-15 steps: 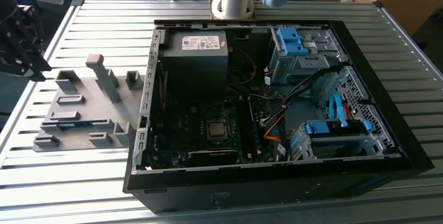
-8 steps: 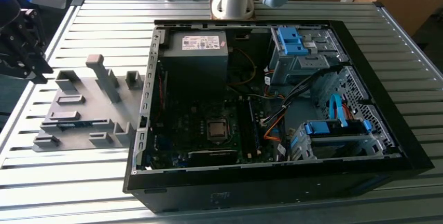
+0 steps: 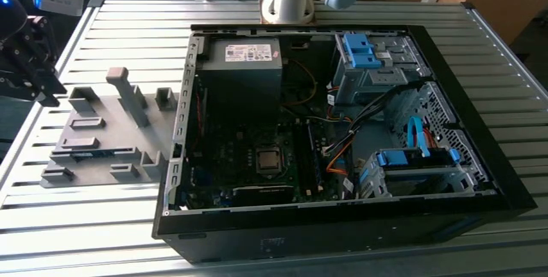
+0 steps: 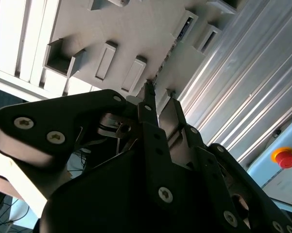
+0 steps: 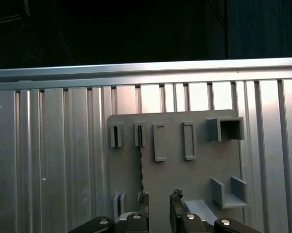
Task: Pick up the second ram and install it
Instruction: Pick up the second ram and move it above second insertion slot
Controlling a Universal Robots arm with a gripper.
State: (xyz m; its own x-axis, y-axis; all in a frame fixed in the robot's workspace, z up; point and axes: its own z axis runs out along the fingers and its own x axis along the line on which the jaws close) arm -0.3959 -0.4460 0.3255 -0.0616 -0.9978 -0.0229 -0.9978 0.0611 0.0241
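Nearest the lens in the second wrist view: dark gripper (image 4: 159,97) body, two fingers parted, nothing between them. The first wrist view agrees: a bare gap between the fingertips (image 5: 176,200).

Second ram (image 5: 141,160): blue-green stick on its long edge on the grey fixture plate (image 5: 199,179), ends seated in slotted holders. It runs from a slot at the plate's far row toward the near row. Probably racked on edge so the fingers can close across its thin faces.

Gripper hangs over the plate's left edge as seen in the exterior view, roughly in line with the stick but apart from it. One finger sits close to the stick's line, so it looks slightly off-centre.

Exterior view: plate lies on the slatted table (image 3: 128,27), just beside the open computer case (image 3: 342,235). The stick (image 3: 90,154) is not yet lifted.
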